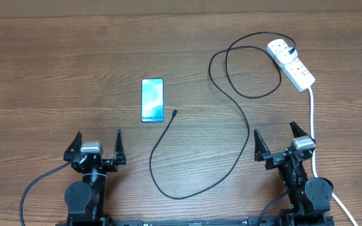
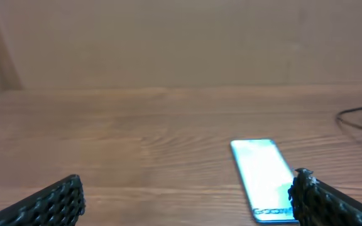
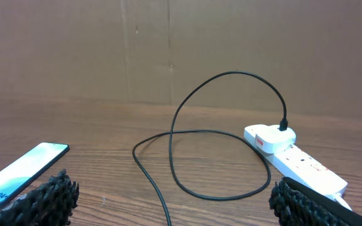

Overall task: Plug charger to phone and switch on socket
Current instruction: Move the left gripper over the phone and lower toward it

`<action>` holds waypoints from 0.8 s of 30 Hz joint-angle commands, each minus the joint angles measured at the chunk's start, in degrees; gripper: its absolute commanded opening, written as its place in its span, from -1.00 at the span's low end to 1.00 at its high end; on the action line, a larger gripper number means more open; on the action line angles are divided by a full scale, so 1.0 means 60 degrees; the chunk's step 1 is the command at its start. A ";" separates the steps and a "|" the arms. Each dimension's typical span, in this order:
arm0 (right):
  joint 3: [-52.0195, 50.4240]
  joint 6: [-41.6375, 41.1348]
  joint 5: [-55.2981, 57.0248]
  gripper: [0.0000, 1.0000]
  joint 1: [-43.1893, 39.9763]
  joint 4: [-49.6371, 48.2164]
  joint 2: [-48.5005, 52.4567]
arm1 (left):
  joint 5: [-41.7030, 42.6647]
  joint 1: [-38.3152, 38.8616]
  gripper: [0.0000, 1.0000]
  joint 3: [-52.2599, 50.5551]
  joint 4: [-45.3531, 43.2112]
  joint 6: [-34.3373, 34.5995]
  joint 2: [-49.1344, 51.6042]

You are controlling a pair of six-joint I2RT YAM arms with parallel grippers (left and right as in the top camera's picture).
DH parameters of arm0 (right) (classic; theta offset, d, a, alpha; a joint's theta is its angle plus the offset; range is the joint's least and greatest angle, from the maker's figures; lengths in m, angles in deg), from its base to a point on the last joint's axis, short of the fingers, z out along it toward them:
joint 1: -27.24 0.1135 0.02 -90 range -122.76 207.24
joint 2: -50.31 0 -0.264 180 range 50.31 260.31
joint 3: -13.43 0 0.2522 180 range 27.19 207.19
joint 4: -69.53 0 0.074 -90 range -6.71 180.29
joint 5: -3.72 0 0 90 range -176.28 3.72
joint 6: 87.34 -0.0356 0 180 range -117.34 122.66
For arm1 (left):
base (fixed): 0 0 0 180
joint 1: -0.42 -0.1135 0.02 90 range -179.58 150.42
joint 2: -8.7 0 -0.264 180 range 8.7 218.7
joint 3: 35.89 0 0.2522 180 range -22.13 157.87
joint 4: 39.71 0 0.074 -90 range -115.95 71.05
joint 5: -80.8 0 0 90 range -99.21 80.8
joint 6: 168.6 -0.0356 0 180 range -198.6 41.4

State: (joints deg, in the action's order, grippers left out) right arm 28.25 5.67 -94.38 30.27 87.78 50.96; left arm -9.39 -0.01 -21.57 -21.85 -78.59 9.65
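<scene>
Both arms are seen low at the 6 o'clock edge, and nothing is held. The left gripper [image 1: 98,134] is spread wide and empty, and the right gripper [image 1: 274,129] is likewise spread wide and empty.

The phone [image 1: 153,100] is laid flat, screen up, at 1 o'clock of the left gripper. Its "Galaxy S24" end is turned towards the robot, so the charging port is judged to face the near side. The charger [image 1: 234,107] is looped loosely across the table [image 1: 55,69]. Its connector tip [image 1: 175,112] is found just beside the phone's near corner, at 4 o'clock of it, not plugged in. The cable's other end is run into a white plug [image 1: 280,48] seated in the socket [image 1: 294,66], at 1 o'clock of the right gripper. The switch's position cannot be told. The white cord [image 1: 313,119] is trailed back past the right arm.

The surface is dark wood-grain, and a brown cardboard wall [image 3: 55,50] is seen behind it.
</scene>
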 commanded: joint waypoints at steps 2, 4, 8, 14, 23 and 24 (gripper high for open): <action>-0.0098 0.0044 0.0084 1.00 -0.0025 -0.0051 -0.0025 | 0.1749 -0.0051 0.99 -0.0044 -0.0994 0.0437 -0.0087; -0.0098 0.0047 0.0084 1.00 -0.0025 -0.0051 -0.0025 | 0.1960 -0.0051 0.99 -0.0044 -0.2018 0.0820 -0.0087; -0.0098 0.0044 0.0084 1.00 -0.0025 -0.0051 -0.0025 | 0.1934 -0.0051 0.99 0.0022 -0.4360 0.1362 -0.0087; -0.0098 0.0047 0.0084 1.00 -0.0025 -0.0051 -0.0025 | 0.1406 -0.0051 0.99 0.1428 -0.4765 0.1337 0.0189; -0.0098 0.0047 0.0084 1.00 -0.0025 -0.0051 -0.0025 | 0.1020 -0.0051 1.00 0.8612 0.2765 0.0863 0.4870; -0.0098 0.0044 0.0084 1.00 -0.0025 -0.0051 -0.0025 | 0.1155 -0.0047 1.00 0.9752 0.3960 0.0714 0.5821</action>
State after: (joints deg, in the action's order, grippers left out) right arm 28.25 5.69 -94.36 30.27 87.73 51.05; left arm -1.70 -0.01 20.48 -10.31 -71.86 30.85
